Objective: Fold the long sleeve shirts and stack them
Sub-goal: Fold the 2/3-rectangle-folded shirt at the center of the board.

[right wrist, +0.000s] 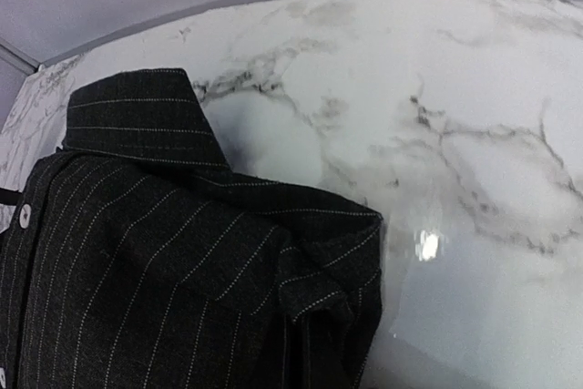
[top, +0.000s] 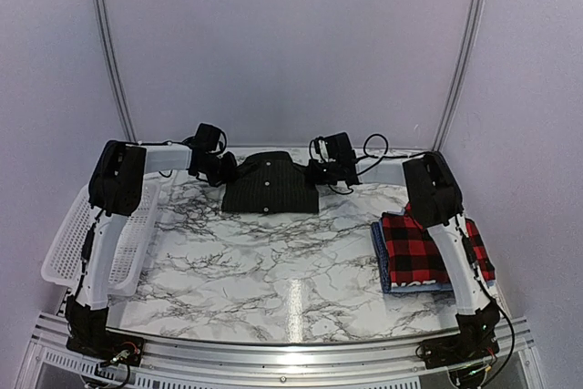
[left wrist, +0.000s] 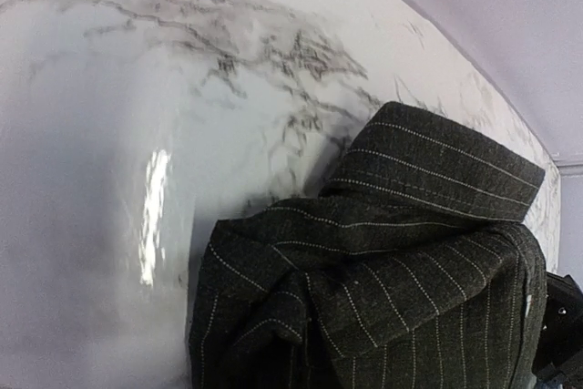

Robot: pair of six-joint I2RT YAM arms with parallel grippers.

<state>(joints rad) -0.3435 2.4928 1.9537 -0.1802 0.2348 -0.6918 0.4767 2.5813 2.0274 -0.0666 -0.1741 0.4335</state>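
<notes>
Pinstripe shirt (top: 271, 185) spans far centre between your left end effector (top: 225, 170) and right end effector (top: 317, 173), both pinching its shoulders. Plaid shirt (top: 417, 248) stack lies near right.

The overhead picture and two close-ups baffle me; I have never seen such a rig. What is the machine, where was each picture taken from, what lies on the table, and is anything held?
These are two robot arms bolted side by side, each ending in a two-finger gripper. The wide picture comes from a fixed camera above and behind them; the close-ups come from cameras on the wrists. On the marble table lie a black pinstriped shirt and, at the right, a red-and-black plaid shirt on a blue shirt. A white mesh basket sits at the left. The left gripper and right gripper appear shut on the pinstriped shirt's shoulders.
</notes>
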